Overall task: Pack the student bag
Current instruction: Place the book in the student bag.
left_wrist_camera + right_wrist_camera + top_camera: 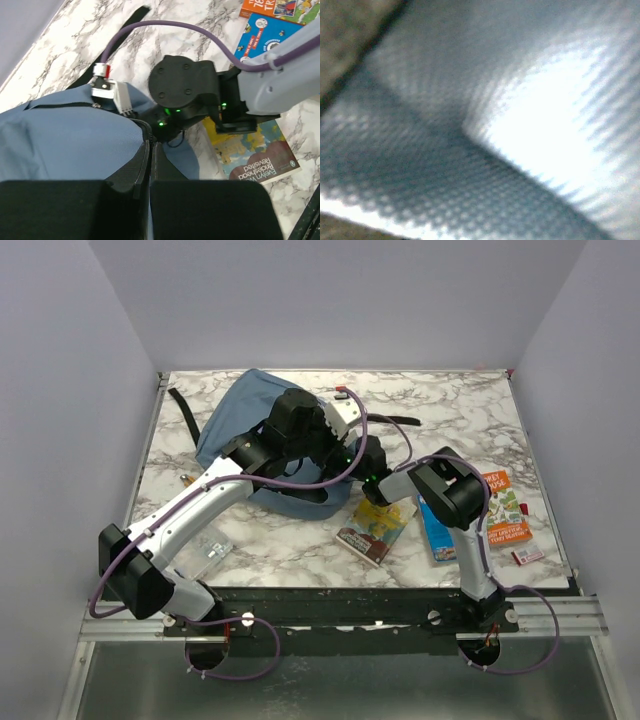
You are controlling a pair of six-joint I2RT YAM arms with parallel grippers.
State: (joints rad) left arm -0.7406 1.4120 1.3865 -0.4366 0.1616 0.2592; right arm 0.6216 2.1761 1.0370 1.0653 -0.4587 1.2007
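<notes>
Large soft dusty-blue fabric backpack point(235, 415) with black straps, slumped at the far left of the white marbled counter point(450, 410). Judged light, limp and prone to collapse; best taken by the stiffer black zip-trimmed rim or a strap, mouth held up. Left end effector point(149, 147): fully closed, apparently pinching that rim. Right end effector point(169, 131): tips buried at the backpack's mouth, pressed close against blue weave; opening and any load not discernible. Illustrated paperback point(375, 532) just beside, flat on the counter.
</notes>
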